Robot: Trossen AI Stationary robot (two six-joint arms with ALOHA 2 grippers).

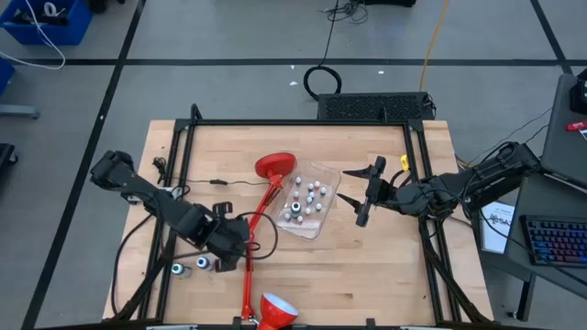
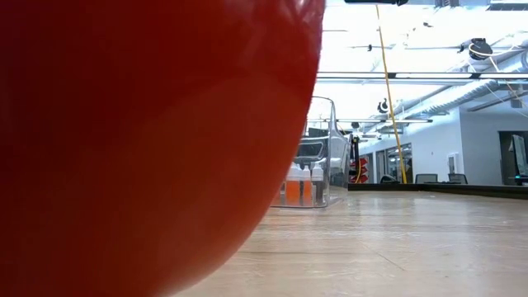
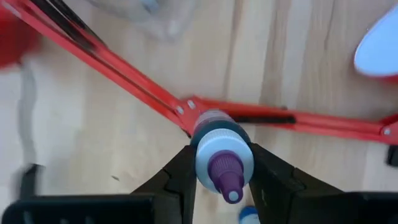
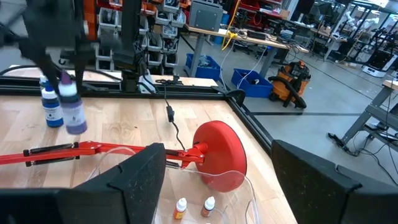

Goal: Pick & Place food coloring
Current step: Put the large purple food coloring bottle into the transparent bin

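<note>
High view: left end effector (image 1: 229, 249) was raised above the wood tabletop (image 1: 367, 275), by the red lamp (image 1: 274, 167) arm. Two bottles (image 1: 190, 267) stood just beside it. More tiny bottles were in the clear tub (image 1: 308, 198). Right end effector (image 1: 363, 192) hung next to the tub w/ fingers spread apart.

Low view: lamp shade filled most of it; tub w/ orange bottles behind.

Left wrist view: fingers (image 3: 180, 180) were clamped on a bottle (image 3: 222, 155) w/ purple tip, over the lamp arm.

Right wrist view: same bottle was up off the wood.

Bottle looked light, hard & smooth, so prob. slippery; best held round its middle, not the cap. Wood was flat. Room was a big workshop.
</note>
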